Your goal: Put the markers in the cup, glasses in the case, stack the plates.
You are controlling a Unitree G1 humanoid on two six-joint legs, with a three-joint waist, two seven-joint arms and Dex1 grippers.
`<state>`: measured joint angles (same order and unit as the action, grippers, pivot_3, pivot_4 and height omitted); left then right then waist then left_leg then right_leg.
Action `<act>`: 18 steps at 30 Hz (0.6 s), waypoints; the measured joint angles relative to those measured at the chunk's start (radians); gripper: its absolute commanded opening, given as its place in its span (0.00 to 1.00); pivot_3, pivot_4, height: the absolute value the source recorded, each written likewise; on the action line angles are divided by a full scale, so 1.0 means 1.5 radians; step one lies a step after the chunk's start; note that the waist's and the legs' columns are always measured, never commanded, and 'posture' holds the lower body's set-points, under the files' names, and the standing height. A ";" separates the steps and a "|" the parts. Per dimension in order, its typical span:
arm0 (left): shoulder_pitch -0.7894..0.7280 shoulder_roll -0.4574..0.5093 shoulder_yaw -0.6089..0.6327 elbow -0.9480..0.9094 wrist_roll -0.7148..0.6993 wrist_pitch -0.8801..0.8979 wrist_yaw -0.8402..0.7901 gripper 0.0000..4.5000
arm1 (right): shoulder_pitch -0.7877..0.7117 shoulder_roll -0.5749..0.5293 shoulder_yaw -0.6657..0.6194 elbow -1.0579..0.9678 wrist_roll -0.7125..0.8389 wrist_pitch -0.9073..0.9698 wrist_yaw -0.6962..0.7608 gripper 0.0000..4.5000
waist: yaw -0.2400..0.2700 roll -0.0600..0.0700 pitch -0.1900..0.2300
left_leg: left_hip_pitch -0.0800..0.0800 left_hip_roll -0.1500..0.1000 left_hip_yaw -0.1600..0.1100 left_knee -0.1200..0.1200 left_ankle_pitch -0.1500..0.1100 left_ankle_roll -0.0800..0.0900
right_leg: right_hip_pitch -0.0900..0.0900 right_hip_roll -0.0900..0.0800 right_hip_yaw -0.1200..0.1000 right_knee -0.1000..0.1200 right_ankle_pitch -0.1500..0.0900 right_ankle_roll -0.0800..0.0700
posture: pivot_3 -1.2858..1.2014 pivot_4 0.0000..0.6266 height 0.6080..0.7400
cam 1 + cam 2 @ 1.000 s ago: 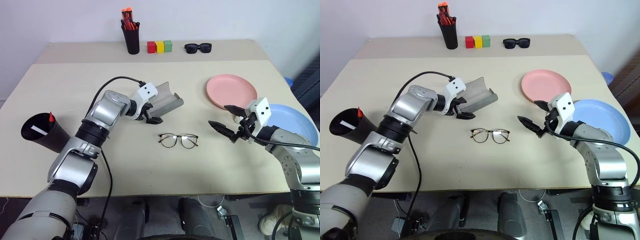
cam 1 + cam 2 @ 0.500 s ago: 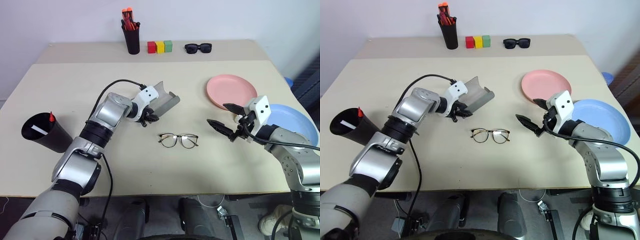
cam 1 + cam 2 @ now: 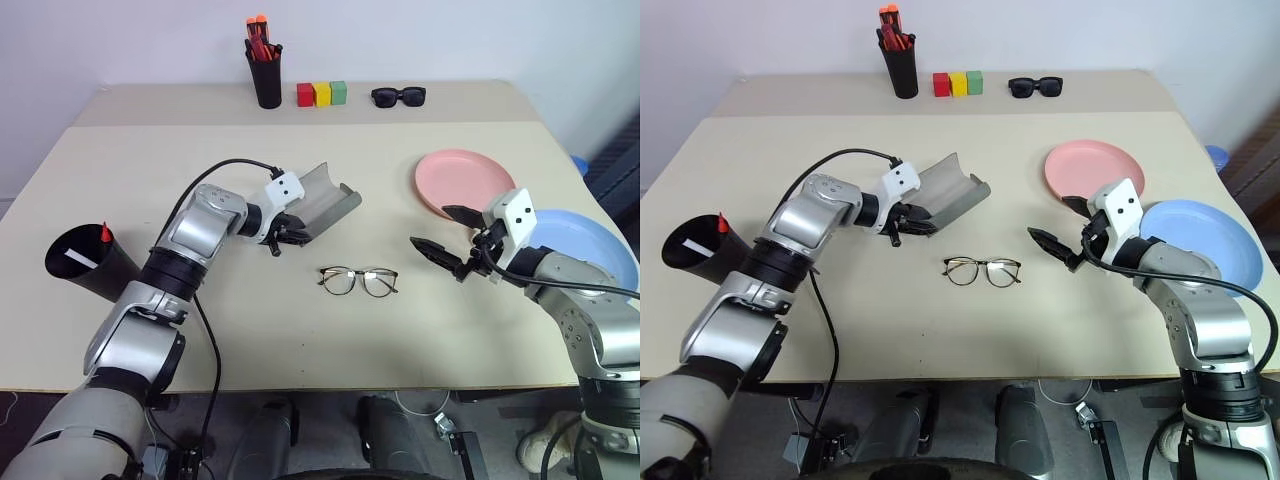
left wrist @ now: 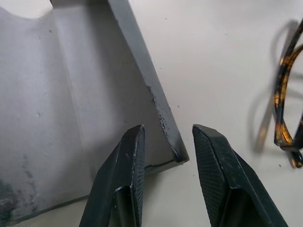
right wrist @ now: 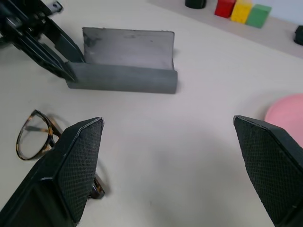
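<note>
1. Lay open on the beige table [image 3: 120, 180]: grey hard-shell spectacle case [image 3: 325, 196], its near corner between left gripper's part-open fingers.
2. Sat between grippers: thin wire-rimmed glasses [image 3: 358, 280]; right gripper [image 3: 445, 232] spread wide.
3. Narrowed from wide a second before: left fingers.

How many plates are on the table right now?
2. The pink plate lies on the table's right side; the blue plate sits just right of it, partly behind the right arm.
</note>
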<state>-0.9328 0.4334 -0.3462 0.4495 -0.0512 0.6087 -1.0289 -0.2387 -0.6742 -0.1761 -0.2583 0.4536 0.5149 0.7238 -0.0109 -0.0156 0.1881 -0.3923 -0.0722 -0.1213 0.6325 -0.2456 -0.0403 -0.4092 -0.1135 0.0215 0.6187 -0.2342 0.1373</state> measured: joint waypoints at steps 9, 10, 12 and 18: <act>-0.026 -0.050 0.000 0.034 0.005 0.054 0.032 0.02 | -0.006 0.000 0.004 0.003 0.000 0.000 -0.001 1.00 | -0.003 0.000 0.000 | 0.000 0.000 0.000 0.000 0.000 0.000 | 0.000 0.000 0.000 0.001 0.000 0.000 | 0.52 0.24 1.00; -0.027 -0.050 -0.001 0.035 0.003 0.053 0.027 0.02 | -0.006 0.000 0.004 0.003 0.000 0.000 -0.001 1.00 | -0.003 0.000 0.000 | 0.000 0.000 0.000 0.000 0.000 0.000 | 0.000 0.000 0.000 0.001 0.000 0.000 | 0.52 0.24 1.00; -0.029 -0.052 -0.002 0.037 0.006 0.056 0.026 0.02 | -0.006 0.000 0.003 0.003 0.000 0.000 -0.002 1.00 | -0.002 0.000 0.000 | 0.000 0.000 0.000 0.000 0.000 0.000 | 0.000 0.000 0.000 0.001 0.000 0.000 | 0.52 0.24 1.00; -0.030 -0.035 -0.002 0.039 0.009 0.046 0.009 0.02 | 0.006 0.000 0.003 0.004 0.000 -0.015 0.000 1.00 | -0.003 0.000 0.000 | 0.000 0.000 0.000 0.000 0.000 0.000 | 0.000 0.000 0.000 0.001 0.000 0.000 | 0.52 0.24 1.00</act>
<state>-0.9772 0.3816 -0.3485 0.5073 -0.0372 0.6770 -1.0161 -0.2299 -0.6742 -0.1722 -0.2515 0.4535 0.4930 0.7235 -0.0160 -0.0156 0.1881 -0.3918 -0.0722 -0.1211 0.6326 -0.2456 -0.0402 -0.4096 -0.1134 0.0216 0.6204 -0.2341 0.1373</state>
